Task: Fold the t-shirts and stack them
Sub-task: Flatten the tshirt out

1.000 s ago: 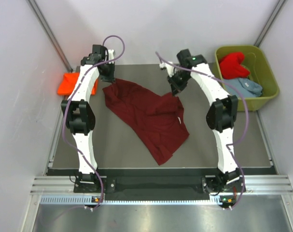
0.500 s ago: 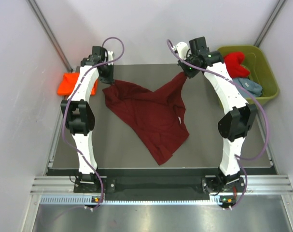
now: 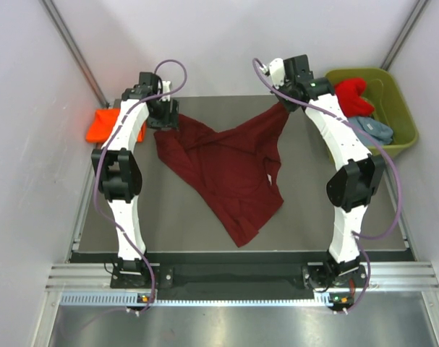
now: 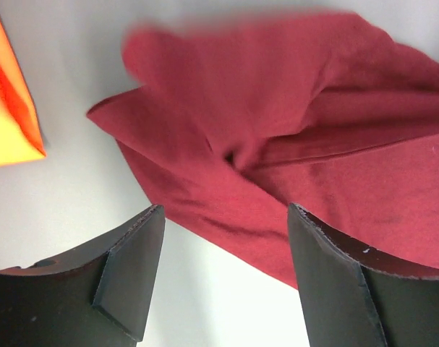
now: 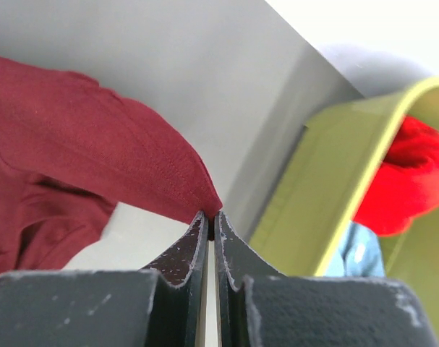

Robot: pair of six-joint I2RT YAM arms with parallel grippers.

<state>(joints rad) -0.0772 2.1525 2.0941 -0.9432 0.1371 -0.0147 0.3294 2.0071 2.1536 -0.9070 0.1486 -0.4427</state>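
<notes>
A dark maroon t-shirt (image 3: 226,166) lies crumpled across the table, with one corner lifted toward the back right. My right gripper (image 3: 286,103) is shut on that corner, and the pinched cloth (image 5: 132,159) shows at its fingertips (image 5: 212,215). My left gripper (image 3: 165,119) hangs open just above the shirt's back left edge (image 4: 277,144), with nothing between its fingers (image 4: 225,217). An orange t-shirt (image 3: 103,124) lies folded at the table's left edge, its corner (image 4: 9,108) also in the left wrist view. A red t-shirt (image 3: 349,95) and a pale grey-blue t-shirt (image 3: 371,129) lie in the tub.
The olive-green tub (image 3: 403,119) stands at the back right, close to my right gripper; its rim (image 5: 327,195) fills the right of the right wrist view. White walls enclose the table on the left, back and right.
My left gripper has opened and let go of the maroon shirt's back left corner. My right gripper has carried its corner up and toward the back right, stretching the cloth.
</notes>
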